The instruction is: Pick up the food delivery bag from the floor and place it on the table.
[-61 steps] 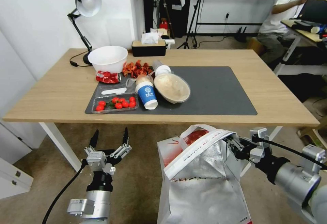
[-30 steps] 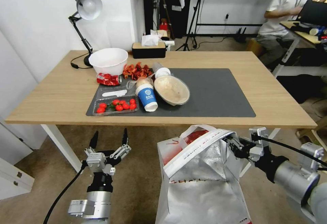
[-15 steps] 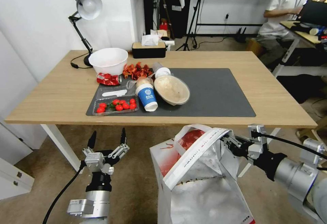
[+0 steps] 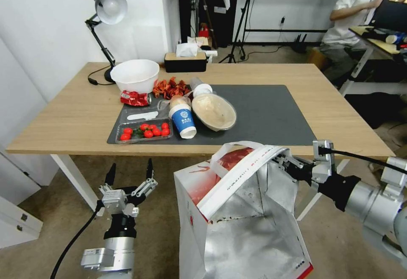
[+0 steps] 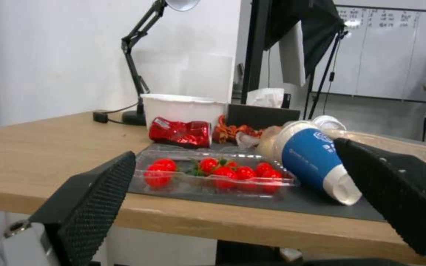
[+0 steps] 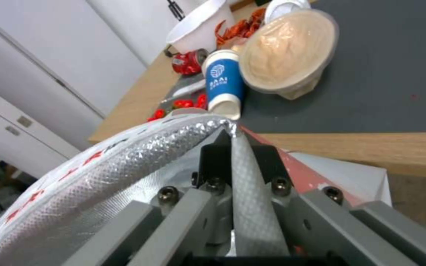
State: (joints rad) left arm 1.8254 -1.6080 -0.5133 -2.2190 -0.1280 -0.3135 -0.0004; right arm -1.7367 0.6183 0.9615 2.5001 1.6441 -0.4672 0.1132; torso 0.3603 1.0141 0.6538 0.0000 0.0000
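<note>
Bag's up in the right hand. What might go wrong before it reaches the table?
1. The right hand pinches only the rim of the bag; the thin edge may tear or slip.
2. The bag hangs tilted below the table edge and may catch on it.
3. The cup and lidded bowl sit near that edge and may get knocked.

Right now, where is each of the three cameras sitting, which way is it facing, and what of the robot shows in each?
Head view: high on the robot, looking forward and down at the table; left gripper open and idle low, right gripper shut on the food delivery bag.
Left wrist view: below table height, facing the table edge between its own open fingers.
Right wrist view: at the bag's rim, facing the table.
Shared: all three show the blue cup.
</note>
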